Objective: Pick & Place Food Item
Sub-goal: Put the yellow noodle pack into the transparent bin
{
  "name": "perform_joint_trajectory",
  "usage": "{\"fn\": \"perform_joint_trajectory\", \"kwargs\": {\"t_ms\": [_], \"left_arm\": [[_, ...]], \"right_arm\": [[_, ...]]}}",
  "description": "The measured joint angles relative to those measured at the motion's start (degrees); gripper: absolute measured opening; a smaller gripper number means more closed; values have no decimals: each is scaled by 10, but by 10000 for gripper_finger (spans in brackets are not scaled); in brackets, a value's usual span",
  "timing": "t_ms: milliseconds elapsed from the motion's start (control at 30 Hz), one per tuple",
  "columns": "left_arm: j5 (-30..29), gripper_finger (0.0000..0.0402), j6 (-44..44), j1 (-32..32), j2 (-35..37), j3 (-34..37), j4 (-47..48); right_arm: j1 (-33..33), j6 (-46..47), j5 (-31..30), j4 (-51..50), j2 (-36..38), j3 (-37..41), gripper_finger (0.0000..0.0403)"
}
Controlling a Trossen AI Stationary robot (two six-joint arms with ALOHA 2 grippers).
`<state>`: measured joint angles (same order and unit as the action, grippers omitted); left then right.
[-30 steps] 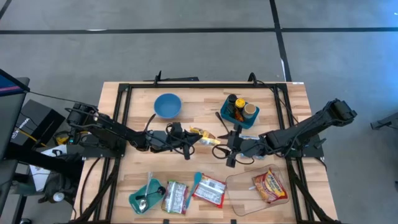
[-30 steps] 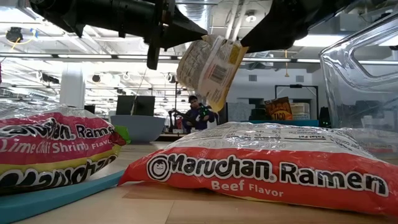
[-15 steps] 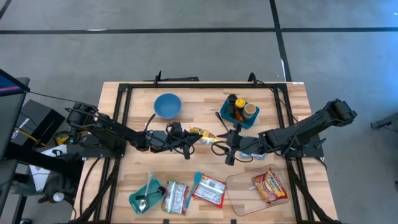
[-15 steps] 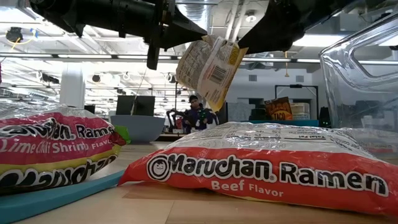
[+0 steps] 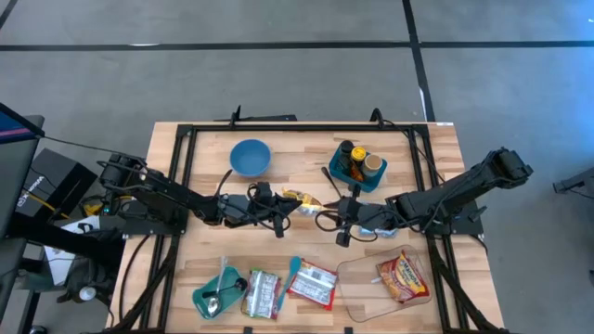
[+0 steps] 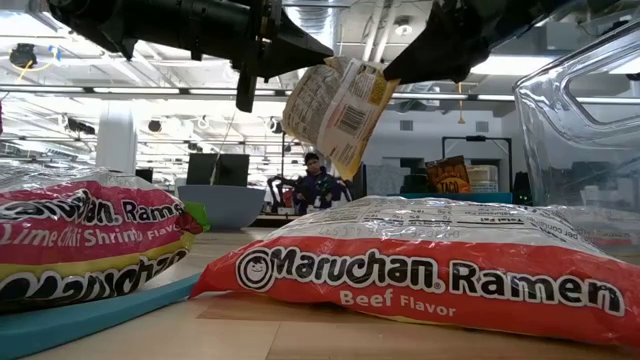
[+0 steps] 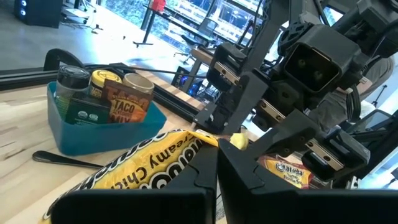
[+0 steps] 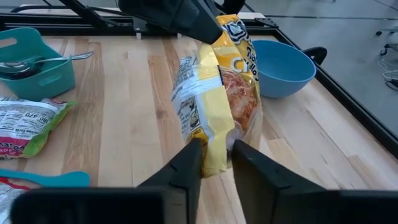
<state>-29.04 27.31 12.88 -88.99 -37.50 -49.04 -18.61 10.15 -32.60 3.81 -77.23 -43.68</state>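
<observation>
At the table's centre we see the yellow ramen packet (image 5: 304, 204) held off the wood between both arms. The left gripper (image 5: 284, 205) pinches its 9 o'clock end, fingers clamped shut on the wrapper. The right gripper (image 8: 214, 163), coming from 3 o'clock, has its fingers (image 8: 186, 163) narrowly parted around the packet's other edge. The blue bowl (image 5: 250, 157) sits at 11 o'clock from the packet.
</observation>
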Motion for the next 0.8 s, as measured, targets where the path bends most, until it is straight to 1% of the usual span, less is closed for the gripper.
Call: {"fn": "perform_joint_trajectory", "kwargs": {"t_ms": [267, 467, 667, 800], "left_arm": [[0, 0, 0, 0, 0, 0, 1], [0, 0, 0, 0, 0, 0, 1], [0, 1, 0, 0, 0, 0, 2], [0, 12, -3, 0, 0, 0, 2]], "right_arm": [[0, 0, 0, 0, 0, 0, 43], [0, 0, 0, 0, 0, 0, 4], [0, 0, 0, 0, 0, 0, 2], [0, 0, 0, -1, 0, 0, 1]]}}
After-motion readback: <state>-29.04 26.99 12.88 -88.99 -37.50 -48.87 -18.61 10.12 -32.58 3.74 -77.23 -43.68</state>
